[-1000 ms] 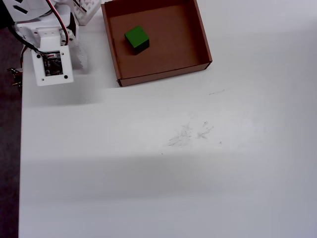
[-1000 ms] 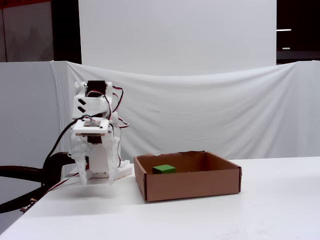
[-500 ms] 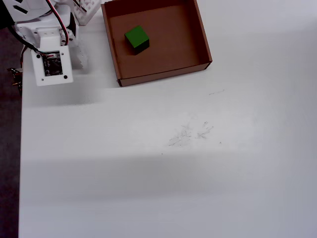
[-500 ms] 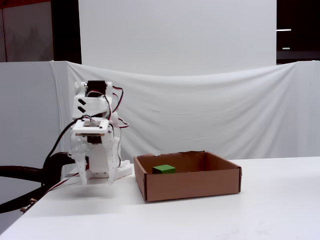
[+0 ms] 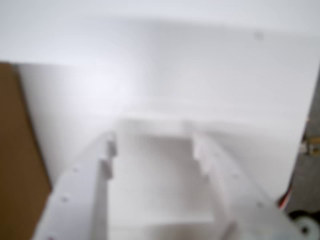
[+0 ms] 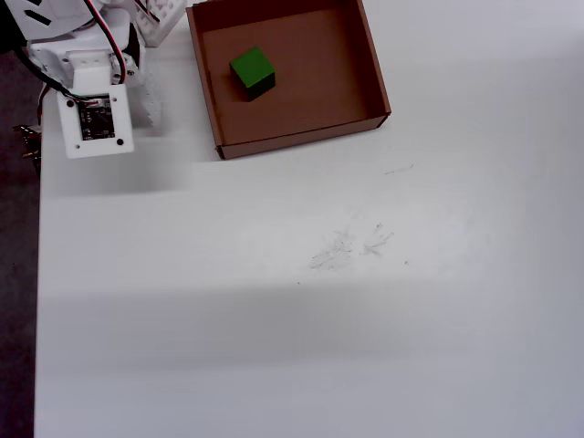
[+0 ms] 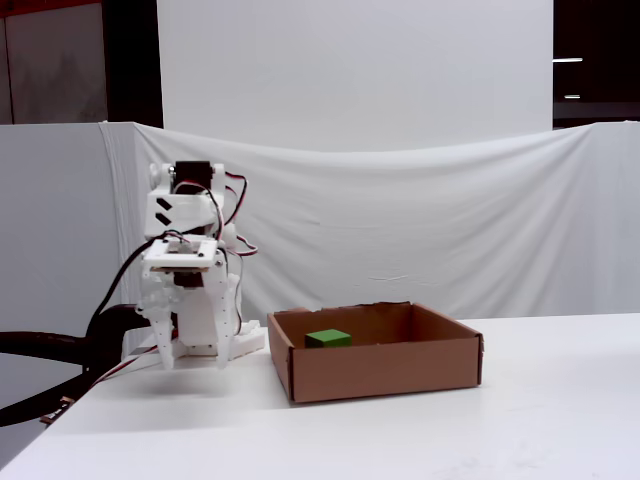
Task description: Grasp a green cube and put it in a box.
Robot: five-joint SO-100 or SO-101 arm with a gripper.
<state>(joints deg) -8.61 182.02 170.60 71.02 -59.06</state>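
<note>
**Cube rests inside the box**

The green cube (image 6: 253, 71) sits on the floor of the box (image 6: 360, 55), near its left wall in the overhead view. The gripper (image 5: 152, 145) hangs beside the box, outside it, its 2 jaws spread apart and holding nothing.

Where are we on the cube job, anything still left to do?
It looks done: the green cube sits on the floor of the box, clear of the walls. Nothing is in hand; in the wrist view the claw is open and empty above bare table, beside the box. No other cube shows on the table.
</note>
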